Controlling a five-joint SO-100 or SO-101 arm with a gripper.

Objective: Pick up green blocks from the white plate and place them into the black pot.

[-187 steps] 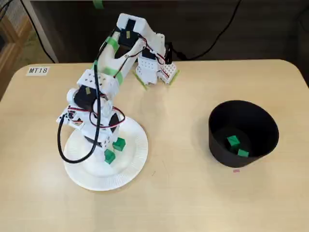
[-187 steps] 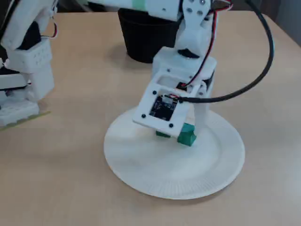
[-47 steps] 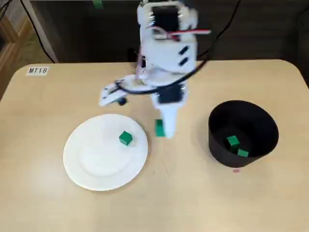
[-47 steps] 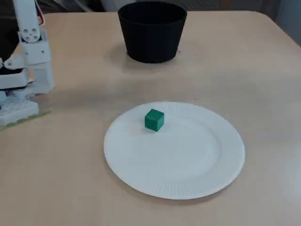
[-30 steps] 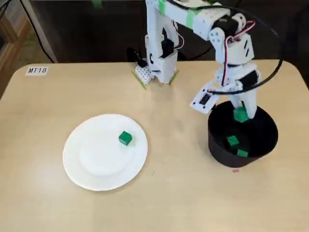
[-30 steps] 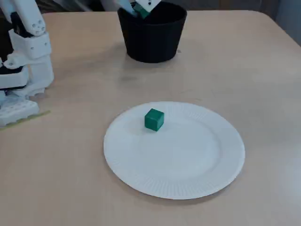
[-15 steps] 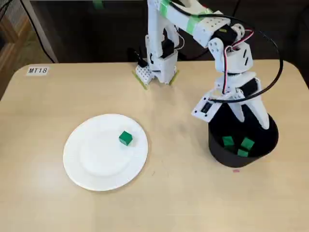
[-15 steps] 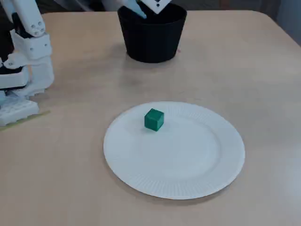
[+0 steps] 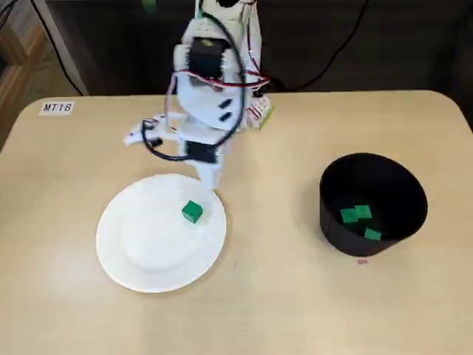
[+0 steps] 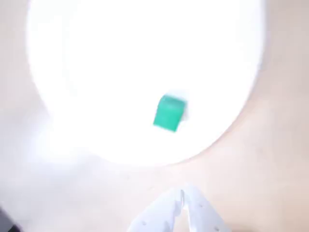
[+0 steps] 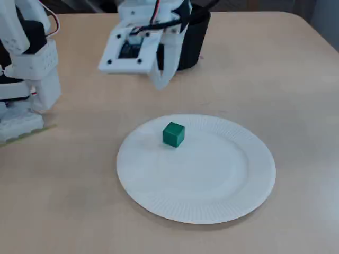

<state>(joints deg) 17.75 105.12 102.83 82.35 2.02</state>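
Tan table, rounded corners, dark floor beyond its far edge. White arm is based at the middle of the far edge and leans out toward the left half, blurred in the high fixed view. White plate, paper by the look of its ribbed rim, sits on the left half of the table, nearer the front edge than the far one. Black pot stands near the right edge, well apart from the plate, with three green blocks on its floor. Gripper hangs over the plate's far rim, tips pointing down, fingers closed together and holding nothing; the wrist view shows only a thin seam between them. One green block lies on the plate, toward its far right rim, below and in front of the fingertips but not touching. The block is judged small, light and rigid, with flat faces that should grip well. Best hold: open the fingers, straddle two opposite faces and close at mid height. The plate is judged light, so a downward press or side nudge could slide it.
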